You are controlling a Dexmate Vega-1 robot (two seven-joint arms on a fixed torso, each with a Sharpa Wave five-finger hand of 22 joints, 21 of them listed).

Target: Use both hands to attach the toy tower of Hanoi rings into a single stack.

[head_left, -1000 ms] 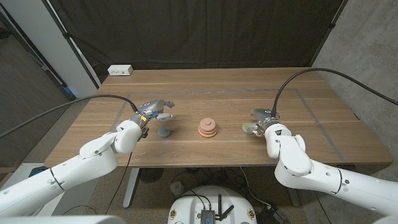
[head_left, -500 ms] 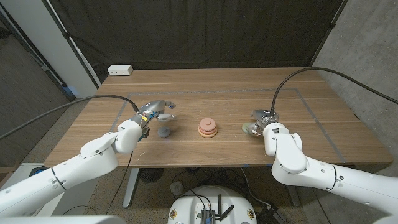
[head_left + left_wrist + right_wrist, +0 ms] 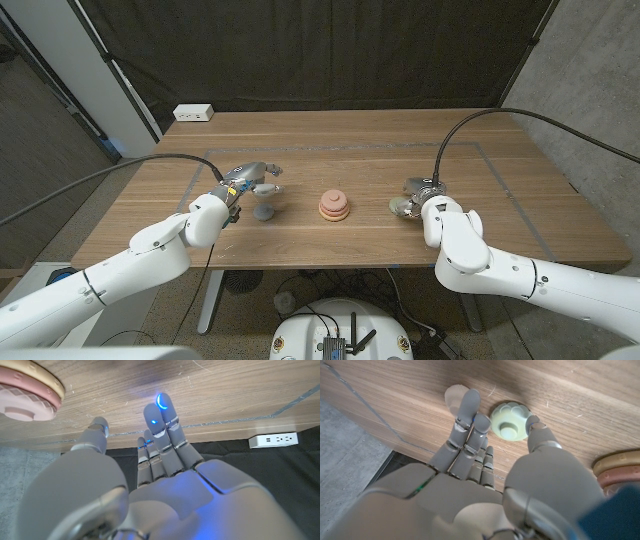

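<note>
A stack of pink and tan rings (image 3: 334, 206) stands mid-table, also seen as the stack (image 3: 27, 387) and the stack (image 3: 616, 471) in the wrist views. A small blue-grey piece (image 3: 263, 211) lies left of it, just in front of my left hand (image 3: 250, 180), which hovers with fingers (image 3: 162, 425) spread and holds nothing. A pale green ring (image 3: 398, 206) lies right of the stack. My right hand (image 3: 420, 193) is over it. The green ring (image 3: 510, 422) sits on the table between the thumb and the fingers (image 3: 470, 415), not gripped.
A white power strip (image 3: 193, 113) lies at the table's back left corner. A pale round shape (image 3: 453, 395) shows beyond my right hand's fingers. Bare wood spreads behind the stack and toward the right edge (image 3: 560, 215).
My right forearm has shifted slightly toward the left. Both hands and all the pieces stay where they were.
</note>
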